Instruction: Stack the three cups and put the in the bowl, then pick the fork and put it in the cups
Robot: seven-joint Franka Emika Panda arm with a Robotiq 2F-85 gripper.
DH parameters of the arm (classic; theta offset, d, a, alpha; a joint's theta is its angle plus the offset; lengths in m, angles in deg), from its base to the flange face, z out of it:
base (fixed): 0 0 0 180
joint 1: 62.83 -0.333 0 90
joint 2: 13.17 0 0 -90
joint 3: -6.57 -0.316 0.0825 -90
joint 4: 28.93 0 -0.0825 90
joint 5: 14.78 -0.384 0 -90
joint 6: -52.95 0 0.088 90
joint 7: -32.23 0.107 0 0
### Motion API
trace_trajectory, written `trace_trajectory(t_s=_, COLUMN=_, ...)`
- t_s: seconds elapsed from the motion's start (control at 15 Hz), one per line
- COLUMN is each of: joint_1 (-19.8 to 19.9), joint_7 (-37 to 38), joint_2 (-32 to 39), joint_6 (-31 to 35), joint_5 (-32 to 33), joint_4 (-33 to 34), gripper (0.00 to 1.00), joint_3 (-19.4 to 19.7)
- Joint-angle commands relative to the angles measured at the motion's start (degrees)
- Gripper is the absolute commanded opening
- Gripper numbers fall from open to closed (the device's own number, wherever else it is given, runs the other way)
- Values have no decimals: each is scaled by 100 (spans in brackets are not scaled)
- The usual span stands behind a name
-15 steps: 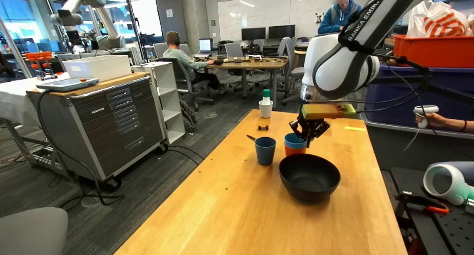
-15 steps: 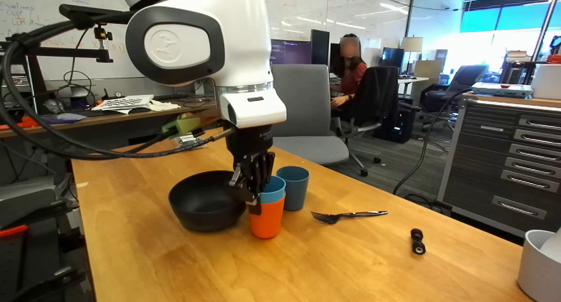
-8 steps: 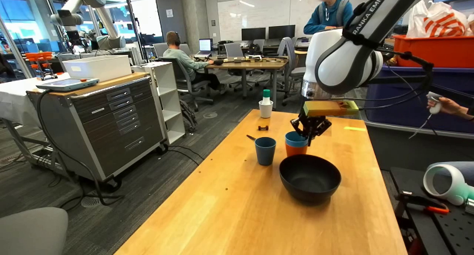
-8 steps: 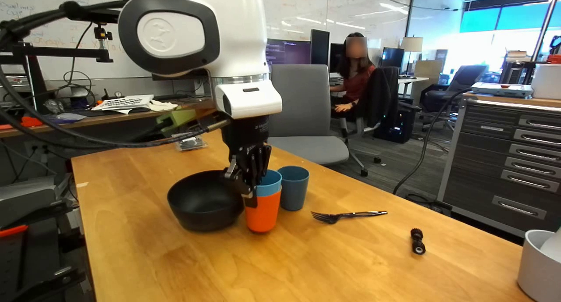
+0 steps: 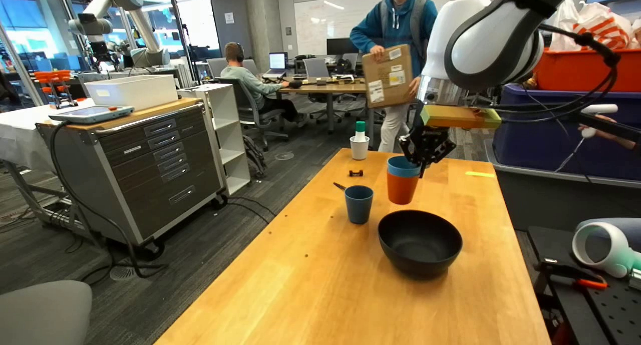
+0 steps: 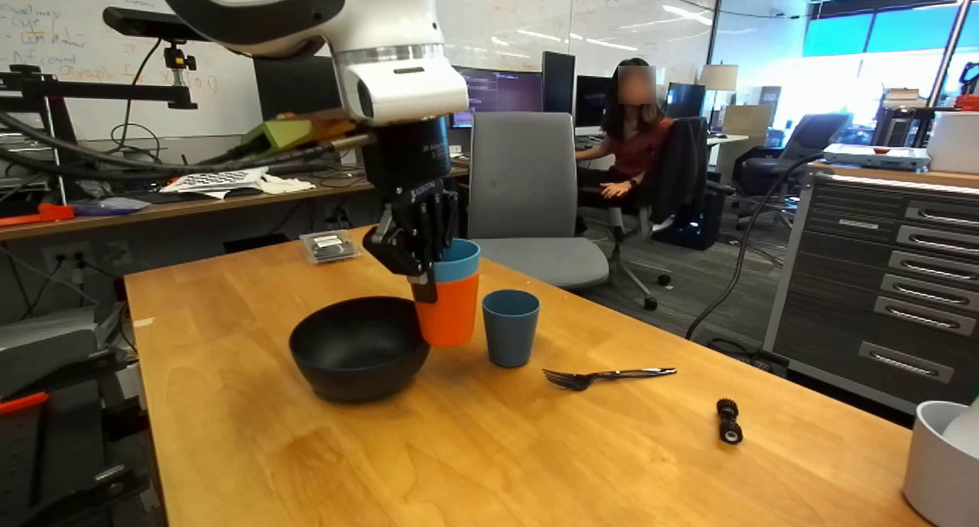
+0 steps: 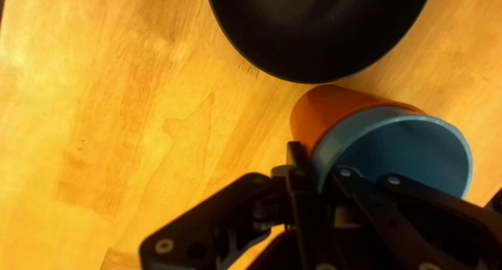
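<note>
Two up: blue cup [image 6: 463,268] inside orange cup [image 6: 453,311], walls pinched by the hand [image 7: 318,163].
Hold firm, keep upright, I'd say, then square over teal cup [image 6: 511,336], right of centre in an exterior view; bowl [image 6: 352,347], left of centre, after that. Both cups hang higher off the desk [image 6: 581,458] than half a second ago; fork [image 6: 612,375], lower right, hasn't budged.

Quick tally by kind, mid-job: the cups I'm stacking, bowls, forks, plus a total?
Cups to stack: 3 (light blue cup, orange cup, dark teal cup)
Bowl: 1
Fork: 1
Total: 5
</note>
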Motion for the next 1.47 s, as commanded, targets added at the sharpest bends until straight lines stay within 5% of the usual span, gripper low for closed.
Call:
trace_trajectory(t_s=0.0, joint_1=33, joint_7=47, joint_2=-603, joint_6=-500, joint_5=26, joint_4=-15, gripper=2, joint_3=-109)
trace_trajectory(t_s=0.4, joint_1=44, joint_7=46, joint_2=-646, joint_6=-778, joint_5=-206, joint_4=520, gripper=2, joint_3=-312)
trace_trajectory(t_s=1.4, joint_1=-19, joint_7=400, joint_2=665, joint_6=-877, joint_5=-283, joint_4=1969, gripper=2, joint_3=-373)
